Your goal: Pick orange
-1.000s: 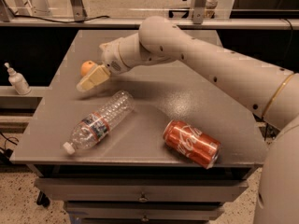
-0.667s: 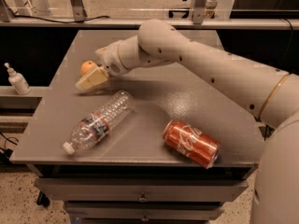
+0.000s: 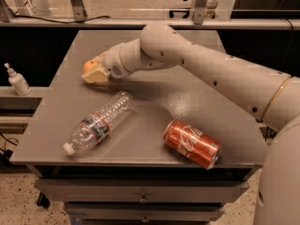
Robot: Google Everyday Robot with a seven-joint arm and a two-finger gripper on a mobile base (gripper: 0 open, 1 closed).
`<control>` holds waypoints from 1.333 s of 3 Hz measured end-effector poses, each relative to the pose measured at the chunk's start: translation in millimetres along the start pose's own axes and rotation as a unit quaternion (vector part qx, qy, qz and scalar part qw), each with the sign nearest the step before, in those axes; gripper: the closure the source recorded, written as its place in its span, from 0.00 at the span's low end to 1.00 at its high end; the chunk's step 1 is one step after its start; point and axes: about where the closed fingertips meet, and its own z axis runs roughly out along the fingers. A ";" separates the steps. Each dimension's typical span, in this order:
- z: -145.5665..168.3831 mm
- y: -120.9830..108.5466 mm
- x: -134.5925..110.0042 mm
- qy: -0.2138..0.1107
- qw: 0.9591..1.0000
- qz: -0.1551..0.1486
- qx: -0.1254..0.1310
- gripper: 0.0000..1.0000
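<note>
The orange (image 3: 88, 65) is a small round fruit at the far left of the grey table (image 3: 187, 107). My gripper (image 3: 95, 73) reaches in from the right on a long cream arm and is closing on the orange. One cream finger (image 3: 97, 76) covers the fruit's lower front, so only its top left shows. The gripper sits just above the table top.
A clear plastic bottle (image 3: 98, 122) lies on its side at the front left. A red Coca-Cola can (image 3: 192, 144) lies on its side at the front right. A small white pump bottle (image 3: 18, 80) stands on a shelf left of the table. Drawers are below the front edge.
The gripper has moved slightly down and begun closing around the orange. The bottle and the can have not moved.
</note>
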 end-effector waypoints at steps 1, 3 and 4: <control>-10.8 0.9 -9.2 -0.014 1.000 0.001 0.004 0.87; -47.1 26.2 -69.8 -0.131 0.990 -0.002 -0.047 1.00; -63.0 43.2 -99.8 -0.212 0.972 0.002 -0.098 1.00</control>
